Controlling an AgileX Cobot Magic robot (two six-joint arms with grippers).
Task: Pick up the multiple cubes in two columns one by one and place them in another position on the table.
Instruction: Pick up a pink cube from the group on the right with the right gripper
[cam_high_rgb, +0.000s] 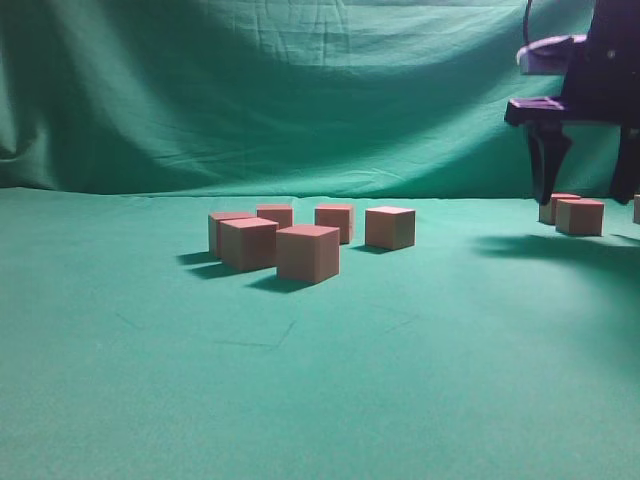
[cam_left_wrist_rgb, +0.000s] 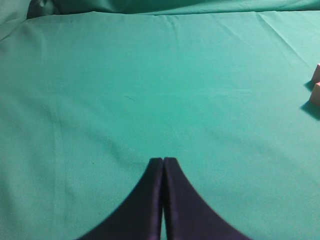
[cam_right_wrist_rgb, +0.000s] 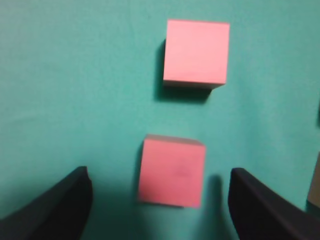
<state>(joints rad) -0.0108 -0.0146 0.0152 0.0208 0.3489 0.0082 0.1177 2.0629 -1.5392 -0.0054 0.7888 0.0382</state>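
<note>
**Right gripper open above a cube at the desk's right edge**

Six cubes (cam_high_rgb: 308, 253) are seen clustered loosely near the middle of the desk (cam_high_rgb: 320, 400), some touching, no tidy columns there. At least two more cubes (cam_high_rgb: 579, 216) are set apart near the right edge, toward the back. The right gripper (cam_right_wrist_rgb: 160, 210) is held above them with jaws wide apart and nothing between them; the nearer cube (cam_right_wrist_rgb: 172, 171) is framed between the jaws, a second cube (cam_right_wrist_rgb: 196, 52) lies just beyond it, apart. Alignment over one cube suggests either a pick lined up or a release just made; which cannot be told. The left gripper (cam_left_wrist_rgb: 163, 165) is held over bare cloth, jaws pressed together, empty, likely parked out of the way. Two cube corners (cam_left_wrist_rgb: 315, 85) are glimpsed at its view's right edge.
</note>
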